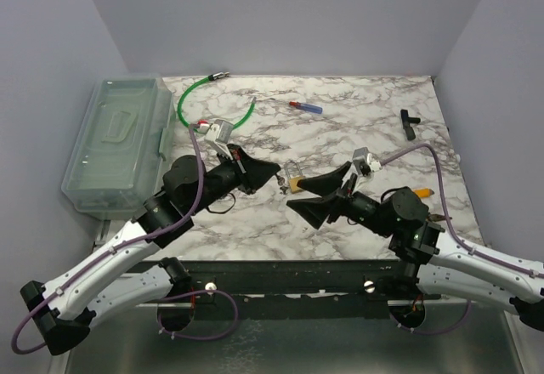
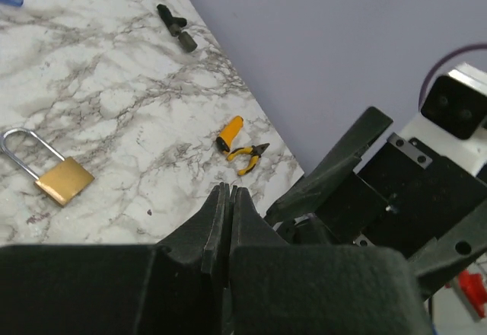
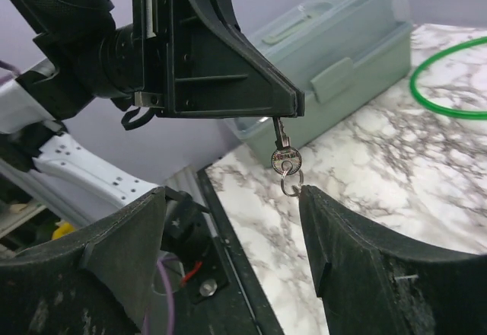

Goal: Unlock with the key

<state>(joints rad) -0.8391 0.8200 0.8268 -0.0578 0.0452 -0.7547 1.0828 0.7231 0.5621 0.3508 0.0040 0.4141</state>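
A brass padlock (image 1: 295, 180) with a silver shackle lies on the marble table between my two grippers; it also shows in the left wrist view (image 2: 62, 180). My left gripper (image 1: 274, 170) is shut on a small silver key (image 3: 285, 156), held by its blade so that the head and ring hang down. In the left wrist view the left gripper (image 2: 228, 192) has its jaws pressed together and the key is hidden. My right gripper (image 1: 321, 192) is open and empty, facing the left one, with one fingertip (image 3: 312, 195) next to the key ring.
A clear plastic box (image 1: 119, 140) stands at the left edge. A green cable loop (image 1: 212, 102), a blue and red screwdriver (image 1: 306, 107) and a black part (image 1: 410, 121) lie at the back. Yellow pliers (image 2: 247, 154) and an orange piece (image 2: 230, 133) lie at the right.
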